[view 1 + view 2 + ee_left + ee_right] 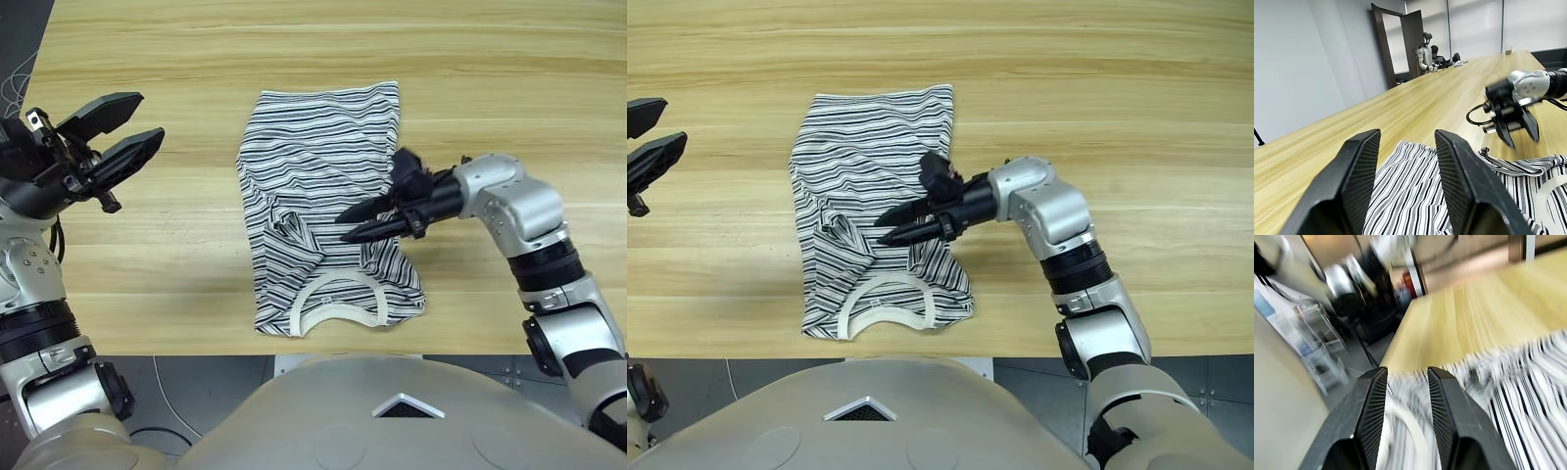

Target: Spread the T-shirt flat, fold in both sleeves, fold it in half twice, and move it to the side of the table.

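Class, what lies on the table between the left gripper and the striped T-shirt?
Nothing: bare table between left gripper and T-shirt, in the left eye view.

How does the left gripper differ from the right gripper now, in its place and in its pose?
The left gripper is beside the T-shirt, over bare table; the right gripper is over the T-shirt's wrinkled part, near the collar. The left gripper's fingers stand wider apart than the right gripper's. Both are black, both are open, and each points toward the other.
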Robot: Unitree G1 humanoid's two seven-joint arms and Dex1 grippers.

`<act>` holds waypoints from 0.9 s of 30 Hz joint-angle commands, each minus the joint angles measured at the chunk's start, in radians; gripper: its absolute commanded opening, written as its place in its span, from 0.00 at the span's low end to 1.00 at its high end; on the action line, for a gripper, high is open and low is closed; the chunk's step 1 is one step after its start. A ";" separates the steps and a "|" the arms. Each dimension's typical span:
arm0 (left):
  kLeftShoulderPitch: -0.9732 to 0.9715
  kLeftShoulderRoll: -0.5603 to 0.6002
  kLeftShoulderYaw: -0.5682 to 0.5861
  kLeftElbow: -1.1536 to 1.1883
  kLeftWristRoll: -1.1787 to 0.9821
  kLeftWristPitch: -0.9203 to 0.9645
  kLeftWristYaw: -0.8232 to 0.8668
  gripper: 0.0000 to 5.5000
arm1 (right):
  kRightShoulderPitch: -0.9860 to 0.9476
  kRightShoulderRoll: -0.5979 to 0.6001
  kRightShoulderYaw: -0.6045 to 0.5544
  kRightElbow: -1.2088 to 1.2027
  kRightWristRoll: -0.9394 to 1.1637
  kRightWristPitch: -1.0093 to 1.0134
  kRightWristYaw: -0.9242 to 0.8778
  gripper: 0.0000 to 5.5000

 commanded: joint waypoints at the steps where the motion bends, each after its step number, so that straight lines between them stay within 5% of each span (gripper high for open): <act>1: -0.027 -0.017 -0.026 0.004 0.006 -0.001 -0.008 0.38 | -0.119 0.051 -0.257 0.050 0.305 0.183 -0.062 0.27; 4: -0.050 -0.044 -0.064 0.011 0.038 -0.014 0.021 0.38 | -0.253 0.030 -0.476 0.215 0.364 0.124 -0.234 0.27; 8: -0.040 -0.033 -0.198 0.070 0.328 -0.101 0.175 0.38 | -0.065 -0.242 -0.274 0.264 -0.278 -0.678 -0.115 0.27; 11: 0.050 -0.020 -0.252 -0.011 0.707 -0.465 0.332 0.38 | 0.152 -0.392 -0.295 0.218 -0.390 -1.071 0.063 0.27; 14: 0.162 0.094 -0.236 -0.198 0.876 -0.692 0.264 0.47 | 0.316 -0.488 -0.305 0.096 -0.496 -1.386 0.087 0.34; 18: 0.288 0.229 -0.214 -0.336 0.888 -0.756 0.140 0.60 | 0.382 -0.577 -0.305 0.075 -0.462 -1.610 0.131 0.48; 27: 0.537 0.350 -0.238 -0.373 1.070 -0.833 0.190 0.60 | 0.395 -0.520 -0.085 0.185 -0.681 -1.841 -0.039 0.48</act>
